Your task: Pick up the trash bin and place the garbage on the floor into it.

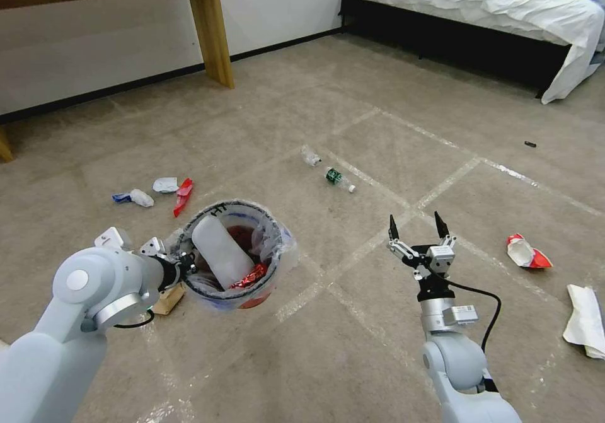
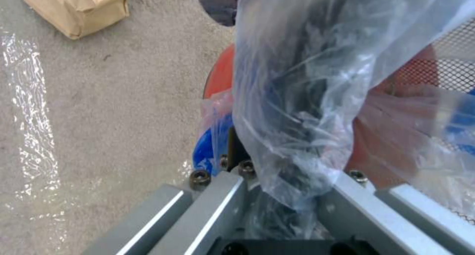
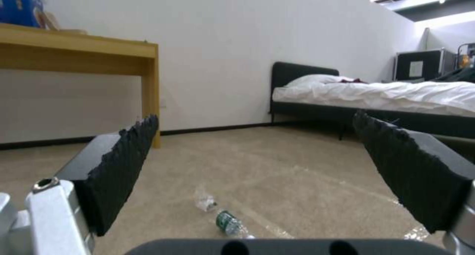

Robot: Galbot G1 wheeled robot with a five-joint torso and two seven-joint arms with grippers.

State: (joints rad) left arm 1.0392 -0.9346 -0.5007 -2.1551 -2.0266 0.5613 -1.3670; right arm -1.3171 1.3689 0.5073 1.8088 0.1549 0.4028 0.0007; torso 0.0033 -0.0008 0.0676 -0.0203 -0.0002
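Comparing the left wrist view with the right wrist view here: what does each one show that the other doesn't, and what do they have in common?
Left wrist alone: the trash bin, its red wall and crinkly clear bag liner close up where the left pincer grips the rim, plus a brown paper package on the carpet.

Right wrist alone: the open right pincer aimed across the room, a green-labelled bottle and a crushed clear bottle ahead of it, the wooden table, the bed.

Shared: the floor, beige carpet with shiny tape lines.
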